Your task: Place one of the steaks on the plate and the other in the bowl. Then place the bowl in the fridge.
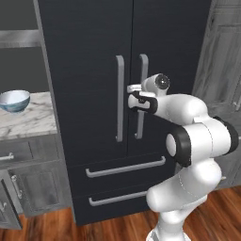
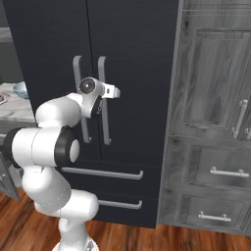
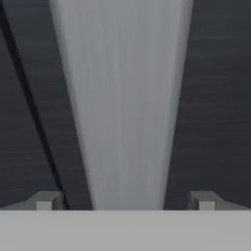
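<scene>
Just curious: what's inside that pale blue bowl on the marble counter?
Only the bowl's white inner wall shows; its rim hides the bottom, so anything lying there can't be seen. It sits left of the closed fridge.

Shut black fridge (image 1: pixel 89 70); bowl (image 1: pixel 14 100) on counter

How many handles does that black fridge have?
4. Two upright bars side by side on the fridge doors: left bar, right bar. Two horizontal ones lower down: upper drawer handle, lower drawer handle.
</scene>
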You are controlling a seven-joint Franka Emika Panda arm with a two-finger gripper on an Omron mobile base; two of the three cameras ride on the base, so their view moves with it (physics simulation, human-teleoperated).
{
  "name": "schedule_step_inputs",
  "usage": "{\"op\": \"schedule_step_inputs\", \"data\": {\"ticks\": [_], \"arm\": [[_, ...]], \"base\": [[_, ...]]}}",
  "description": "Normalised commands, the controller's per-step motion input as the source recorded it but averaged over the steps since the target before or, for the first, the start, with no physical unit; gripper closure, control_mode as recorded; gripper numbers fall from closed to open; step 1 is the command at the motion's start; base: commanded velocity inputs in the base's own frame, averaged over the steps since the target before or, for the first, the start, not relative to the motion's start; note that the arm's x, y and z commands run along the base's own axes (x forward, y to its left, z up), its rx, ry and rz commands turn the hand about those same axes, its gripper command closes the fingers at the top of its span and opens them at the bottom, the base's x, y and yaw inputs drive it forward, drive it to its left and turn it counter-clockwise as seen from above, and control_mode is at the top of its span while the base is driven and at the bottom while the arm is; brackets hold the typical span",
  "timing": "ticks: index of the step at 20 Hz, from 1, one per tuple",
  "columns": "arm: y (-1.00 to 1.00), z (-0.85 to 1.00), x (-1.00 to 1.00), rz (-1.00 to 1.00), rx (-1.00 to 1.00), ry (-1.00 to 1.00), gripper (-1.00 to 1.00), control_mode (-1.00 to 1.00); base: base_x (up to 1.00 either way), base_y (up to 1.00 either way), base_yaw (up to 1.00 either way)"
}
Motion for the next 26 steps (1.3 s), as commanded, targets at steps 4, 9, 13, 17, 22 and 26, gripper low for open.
{"op": "schedule_step_inputs", "data": {"ticks": [4, 9, 13, 17, 22, 26], "arm": [[0.00, -0.09, 0.38, 0.00, 0.00, 0.00, 1.00, -1.00], [-0.74, -0.03, -0.11, -0.07, 0.10, 0.10, 1.00, -1.00], [-1.00, -0.14, -0.63, -0.15, 0.23, 0.22, 1.00, -1.00], [-1.00, -0.16, -0.84, -0.13, 0.26, 0.24, 1.00, -1.00], [-1.00, -0.06, -1.00, -0.02, 0.31, 0.04, 1.00, -1.00], [-1.00, -0.01, -1.00, 0.00, 0.32, 0.00, 1.00, -1.00]], "base": [[0.00, 0.00, 0.00], [0.00, 0.00, 0.00], [0.00, 0.00, 0.00], [0.00, 0.00, 0.00], [0.00, 0.00, 0.00], [0.00, 0.00, 0.00]]}}
